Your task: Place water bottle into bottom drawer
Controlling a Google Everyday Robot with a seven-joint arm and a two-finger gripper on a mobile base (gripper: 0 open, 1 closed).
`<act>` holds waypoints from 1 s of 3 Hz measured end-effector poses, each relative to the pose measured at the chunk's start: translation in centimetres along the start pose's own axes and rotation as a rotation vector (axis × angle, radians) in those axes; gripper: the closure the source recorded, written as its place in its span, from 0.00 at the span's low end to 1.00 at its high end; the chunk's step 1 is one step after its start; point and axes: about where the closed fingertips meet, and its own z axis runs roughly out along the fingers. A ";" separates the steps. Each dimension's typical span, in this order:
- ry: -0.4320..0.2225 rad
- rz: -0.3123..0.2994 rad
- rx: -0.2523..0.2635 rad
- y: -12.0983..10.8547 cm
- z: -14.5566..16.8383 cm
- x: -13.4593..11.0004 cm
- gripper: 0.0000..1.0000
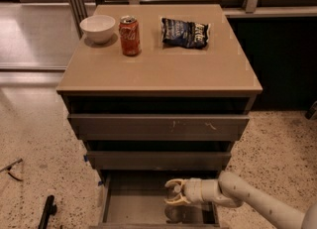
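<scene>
My gripper [172,193] reaches from the lower right into the open bottom drawer [130,209], the lowest of three grey-brown drawers. Its two pale fingers are closed on something hard to make out between them. Just below the gripper a faint clear rounded shape hangs above the drawer's flat grey floor; it looks like the water bottle [179,214], held in the gripper and mostly hidden by the gripper and wrist. I see no white cap or label.
On the cabinet top [163,69] stand a white bowl [97,27], a red-orange soda can [130,35] and a dark chip bag [185,32]. The two upper drawers [158,126] are slightly pulled out. A black object [47,210] lies on the speckled floor at left.
</scene>
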 end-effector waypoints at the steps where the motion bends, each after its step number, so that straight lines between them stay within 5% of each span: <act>1: -0.017 -0.010 0.006 -0.6 1.2 2.2 1.00; 3: -0.014 0.012 0.002 -1.8 3.4 5.9 1.00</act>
